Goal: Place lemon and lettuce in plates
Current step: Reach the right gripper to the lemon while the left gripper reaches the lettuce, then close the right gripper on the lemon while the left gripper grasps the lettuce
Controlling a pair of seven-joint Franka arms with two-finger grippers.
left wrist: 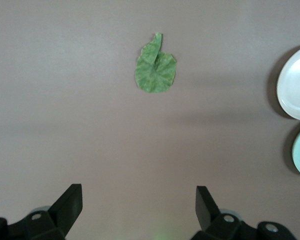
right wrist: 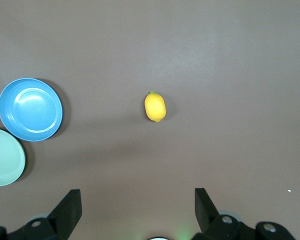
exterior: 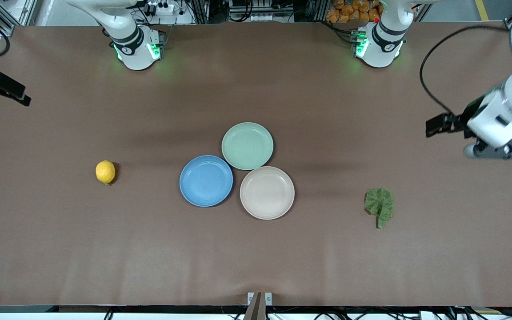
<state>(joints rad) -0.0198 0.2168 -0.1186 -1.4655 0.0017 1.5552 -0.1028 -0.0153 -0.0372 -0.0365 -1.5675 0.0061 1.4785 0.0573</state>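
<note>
The lemon (exterior: 105, 172) lies on the table toward the right arm's end; it also shows in the right wrist view (right wrist: 155, 106). The lettuce (exterior: 379, 206) lies toward the left arm's end, and shows in the left wrist view (left wrist: 155, 67). The blue plate (exterior: 206, 181) and the beige-pink plate (exterior: 267, 193) sit empty mid-table, side by side. My left gripper (left wrist: 139, 210) (exterior: 500, 151) is open and empty, high over bare table near the lettuce. My right gripper (right wrist: 137, 210) is open and empty, high over bare table near the lemon.
A mint-green plate (exterior: 247, 146) sits empty, touching both other plates, farther from the front camera. The right arm's black wrist part (exterior: 2, 86) shows at the table's edge. Brown table cover (exterior: 256, 258) spreads all round.
</note>
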